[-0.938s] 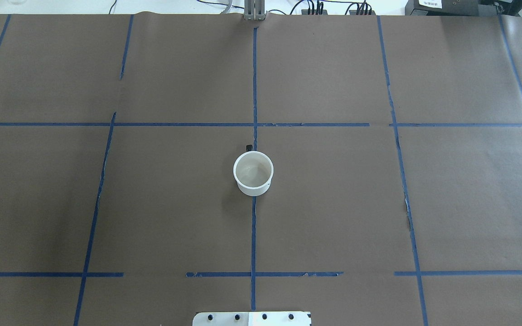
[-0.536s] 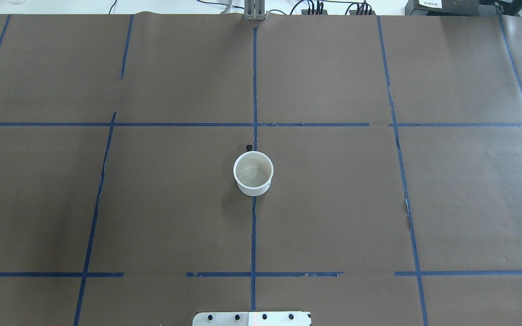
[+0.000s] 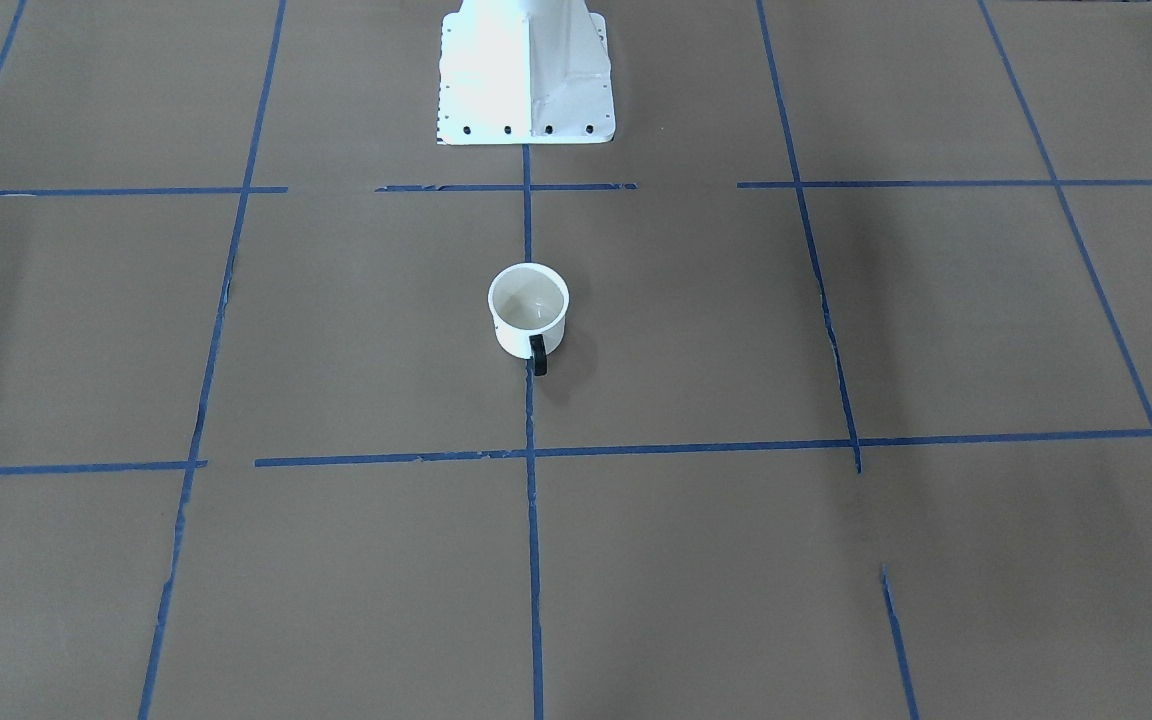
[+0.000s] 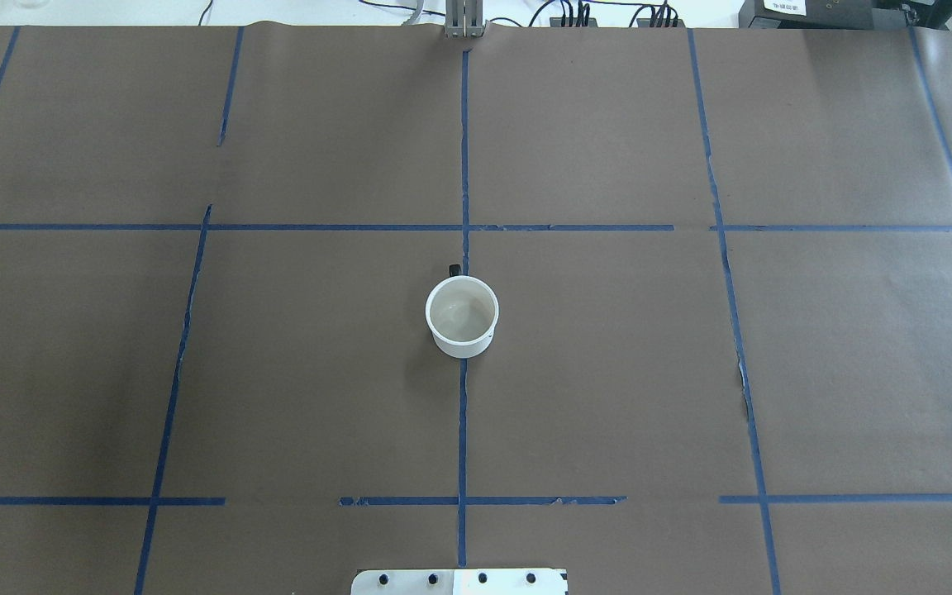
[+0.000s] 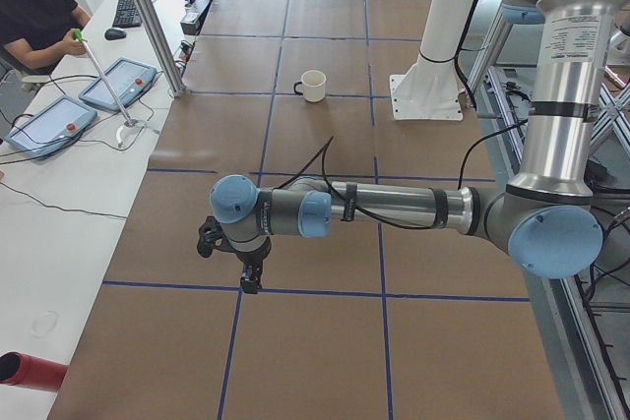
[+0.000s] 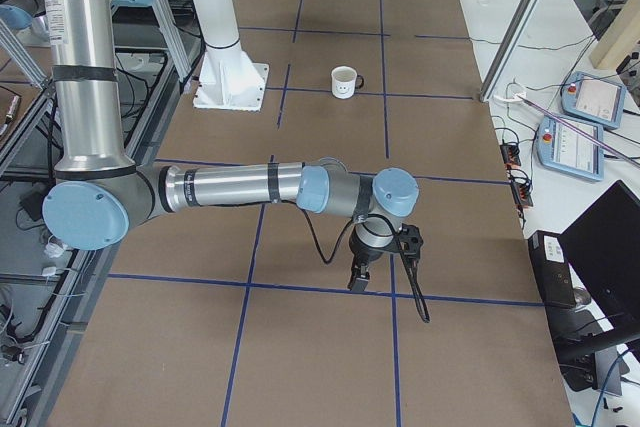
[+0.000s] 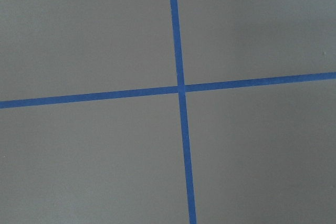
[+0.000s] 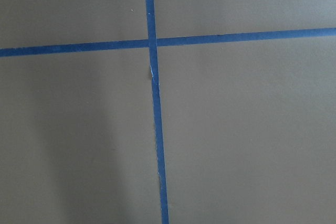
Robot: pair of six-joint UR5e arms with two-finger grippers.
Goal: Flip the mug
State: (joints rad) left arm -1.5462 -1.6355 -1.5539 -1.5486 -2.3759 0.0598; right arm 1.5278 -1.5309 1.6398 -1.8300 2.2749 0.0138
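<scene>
The small white mug (image 4: pixel 462 316) stands upright, mouth up, at the middle of the brown paper table on a blue tape line. Its black handle (image 3: pixel 538 355) points away from the robot base. It also shows in the exterior left view (image 5: pixel 313 86) and in the exterior right view (image 6: pixel 345 81), where a smiley face is on its side. My left gripper (image 5: pixel 251 277) hangs far from the mug near the table's left end. My right gripper (image 6: pixel 358 280) hangs near the right end. I cannot tell whether either is open or shut. The wrist views show only paper and tape.
The white robot base (image 3: pixel 526 80) stands at the table's near edge behind the mug. A metal post (image 4: pixel 464 21) stands at the far edge. An operator (image 5: pixel 34 7) and teach pendants (image 5: pixel 118 86) are beside the table. Another pendant (image 6: pixel 590 97) lies on a side bench.
</scene>
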